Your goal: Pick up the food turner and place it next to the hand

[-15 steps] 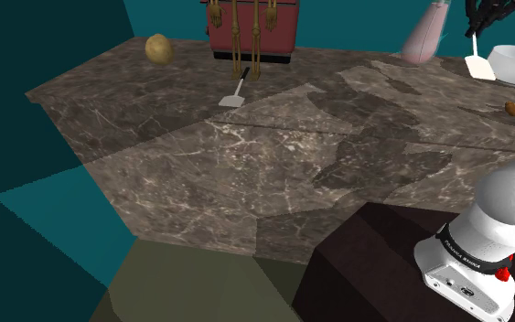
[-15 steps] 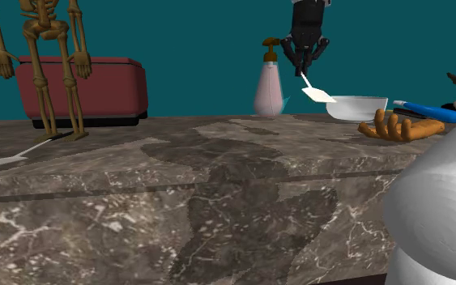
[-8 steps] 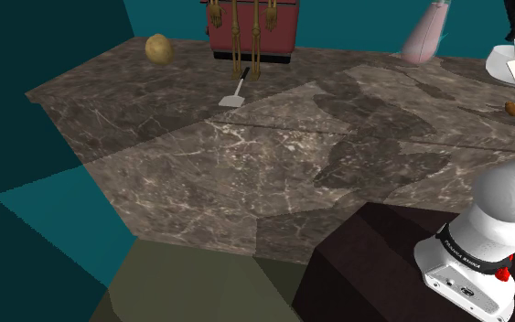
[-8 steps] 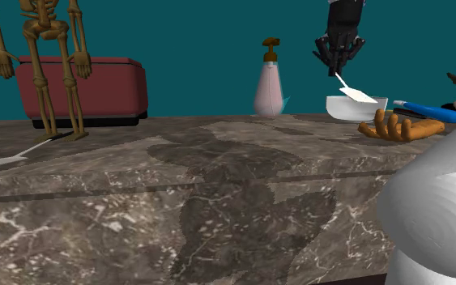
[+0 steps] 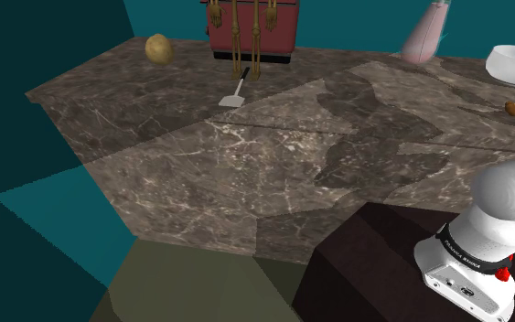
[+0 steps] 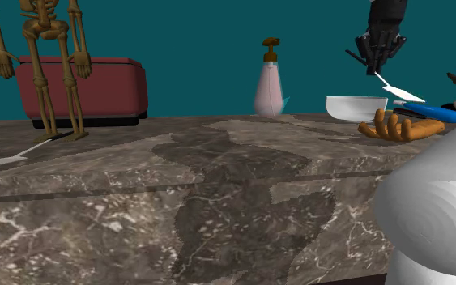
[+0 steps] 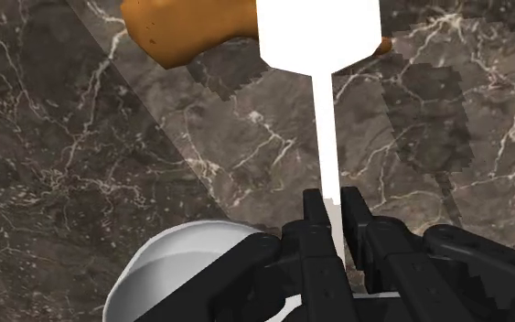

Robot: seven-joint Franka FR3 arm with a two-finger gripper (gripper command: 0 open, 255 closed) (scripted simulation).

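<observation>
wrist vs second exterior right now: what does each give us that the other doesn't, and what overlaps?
Wrist view: the jaws clamped on the thin handle of the food turner, whose blade overlaps the orange hand.
Second exterior view: the gripper raised above the counter with the turner hanging tilted, plus the skeleton, red box, soap dispenser and a blue object beyond the hand.
Both: gripper, turner, hand, white bowl, marble counter.

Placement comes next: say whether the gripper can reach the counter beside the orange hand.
Probably yes: the gripper, shut on the turner, hangs above bare marble beside the hand; the bowl sits close.
</observation>
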